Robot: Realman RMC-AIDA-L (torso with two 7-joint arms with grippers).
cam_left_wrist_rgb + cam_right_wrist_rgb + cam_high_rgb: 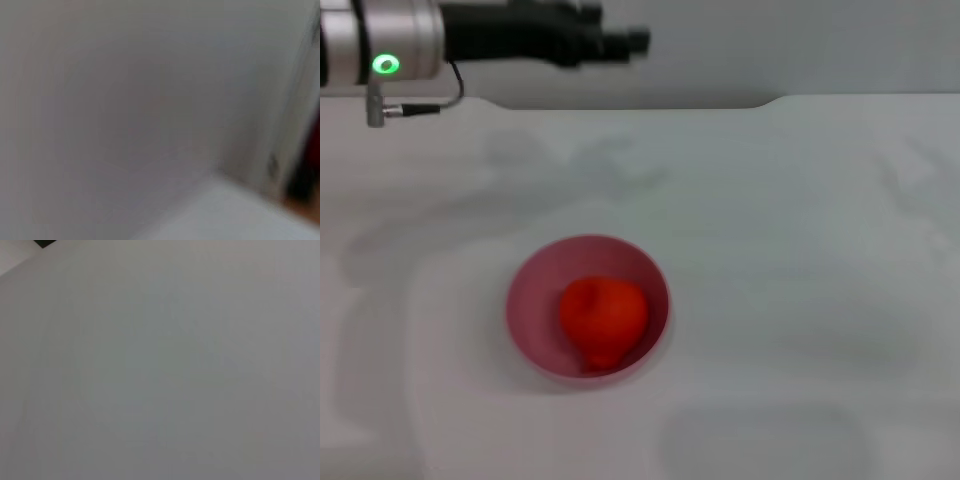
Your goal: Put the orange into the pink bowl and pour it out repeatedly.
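Orange point(604, 316) in pink bowl point(530, 290), mid-table. Left gripper point(620, 42) high by far edge, finger state unclear. Might roll off if tipped fast.

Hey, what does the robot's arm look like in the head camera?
Only the left arm shows: a silver metal cylinder with a glowing green ring light, a thin grey cable with a small plug beneath, and a black left gripper at its end. The right arm is out of view.

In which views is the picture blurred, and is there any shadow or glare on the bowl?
Head view: slightly soft; the orange in the pink bowl has fuzzy edges, faint shadows lie on the table, no strong glare. The left gripper is smeared. Left wrist view: heavily blurred. Right wrist view: a nearly featureless grey surface.
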